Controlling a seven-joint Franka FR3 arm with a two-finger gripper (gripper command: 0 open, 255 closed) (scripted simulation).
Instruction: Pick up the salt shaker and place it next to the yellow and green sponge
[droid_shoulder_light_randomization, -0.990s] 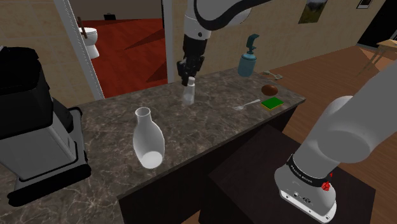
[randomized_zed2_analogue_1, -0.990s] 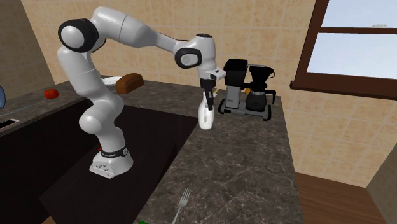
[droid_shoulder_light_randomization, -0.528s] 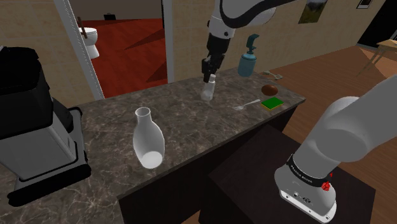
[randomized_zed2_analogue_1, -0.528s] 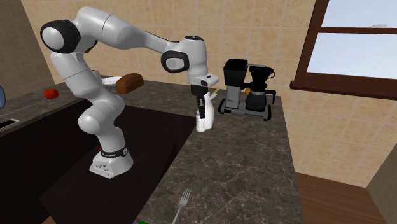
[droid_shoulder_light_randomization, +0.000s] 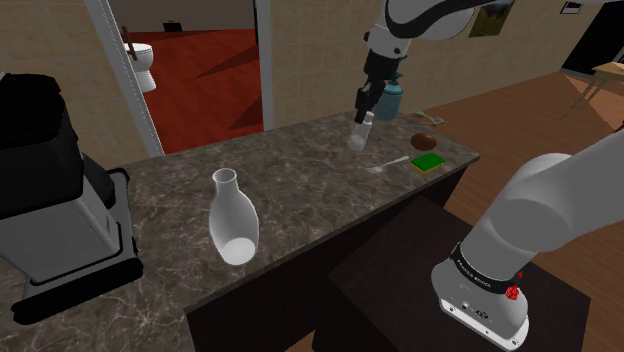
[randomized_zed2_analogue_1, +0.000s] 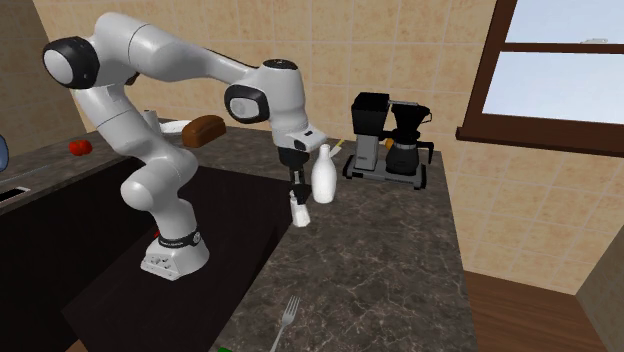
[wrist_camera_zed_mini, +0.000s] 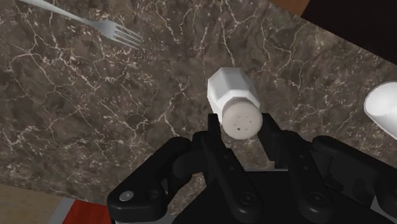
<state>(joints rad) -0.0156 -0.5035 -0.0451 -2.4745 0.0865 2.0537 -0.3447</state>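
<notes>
While the black two-finger gripper (wrist_camera_zed_mini: 242, 129) is clasping the white faceted salt shaker (wrist_camera_zed_mini: 233, 95) by its cap alone, the shaker is risking slipping onto the silver fork (droid_shoulder_light_randomization: 388, 165) beside the green-topped sponge (droid_shoulder_light_randomization: 428, 162).

Veined marble counter (wrist_camera_zed_mini: 76, 114) (shiny metal fork (wrist_camera_zed_mini: 124, 33))

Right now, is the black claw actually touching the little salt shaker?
Touching. In the wrist view, the gripper clasps the salt shaker between both fingers.
</notes>
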